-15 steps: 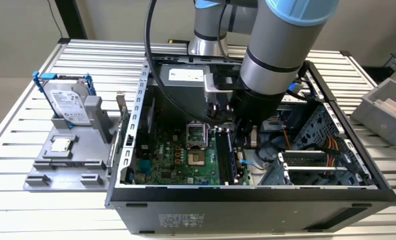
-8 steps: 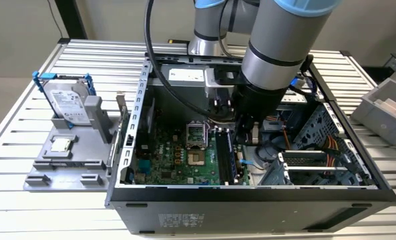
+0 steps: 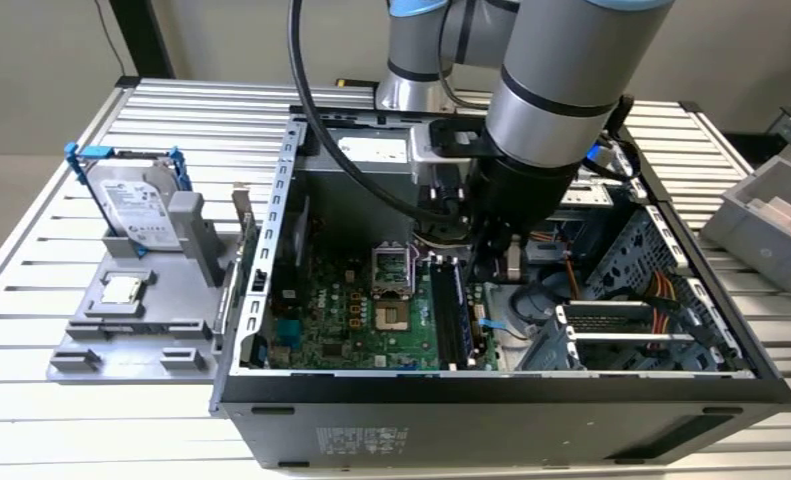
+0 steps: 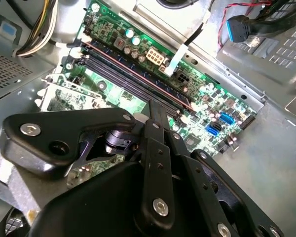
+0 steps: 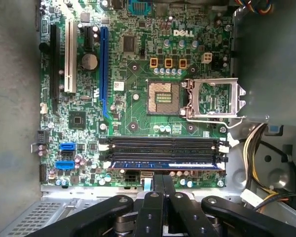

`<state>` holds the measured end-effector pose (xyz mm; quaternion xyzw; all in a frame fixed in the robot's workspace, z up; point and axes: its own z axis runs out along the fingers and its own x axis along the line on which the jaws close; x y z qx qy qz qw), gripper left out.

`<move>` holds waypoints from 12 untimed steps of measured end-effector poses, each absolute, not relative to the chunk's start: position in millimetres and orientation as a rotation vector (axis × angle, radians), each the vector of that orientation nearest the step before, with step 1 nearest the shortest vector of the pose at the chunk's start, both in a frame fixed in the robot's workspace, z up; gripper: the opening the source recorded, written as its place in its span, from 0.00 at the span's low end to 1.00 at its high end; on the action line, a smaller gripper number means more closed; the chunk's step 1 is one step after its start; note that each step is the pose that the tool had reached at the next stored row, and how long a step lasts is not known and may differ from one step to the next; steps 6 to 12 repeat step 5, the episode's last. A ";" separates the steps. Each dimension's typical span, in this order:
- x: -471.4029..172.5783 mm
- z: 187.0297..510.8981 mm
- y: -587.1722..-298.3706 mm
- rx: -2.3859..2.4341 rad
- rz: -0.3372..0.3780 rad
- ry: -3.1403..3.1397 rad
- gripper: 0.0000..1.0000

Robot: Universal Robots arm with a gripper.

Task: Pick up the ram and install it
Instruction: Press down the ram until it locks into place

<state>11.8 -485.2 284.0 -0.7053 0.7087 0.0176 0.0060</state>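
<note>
Your gripper (image 5: 163,185) hangs low inside the open computer case (image 3: 502,395), fingers pressed together with nothing between them; in the exterior view the arm hides its tips. The ram (image 5: 165,166) appears seated in the motherboard (image 5: 133,106) slot nearest the gripper, though in the second wrist view the black linkage covers that end. Three black slots (image 5: 160,145) lie beside it. The open processor socket (image 5: 212,101) sits beyond. Outside the case, a hard drive (image 3: 139,205) stands upright in a grey fixture (image 3: 142,330). No print reported.
</note>
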 end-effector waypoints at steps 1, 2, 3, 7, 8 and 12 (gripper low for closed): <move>11.8 284.0 -485.2 -2.207 0.055 2.218 0.00; 11.8 284.1 -485.2 -2.207 0.055 2.218 0.00; 11.8 284.1 -485.2 -2.207 0.055 2.218 0.00; 11.8 284.1 -485.2 -2.207 0.055 2.218 0.00; 11.8 284.1 -485.2 -2.207 0.055 2.218 0.00; 11.8 284.1 -485.2 -2.207 0.055 2.218 0.00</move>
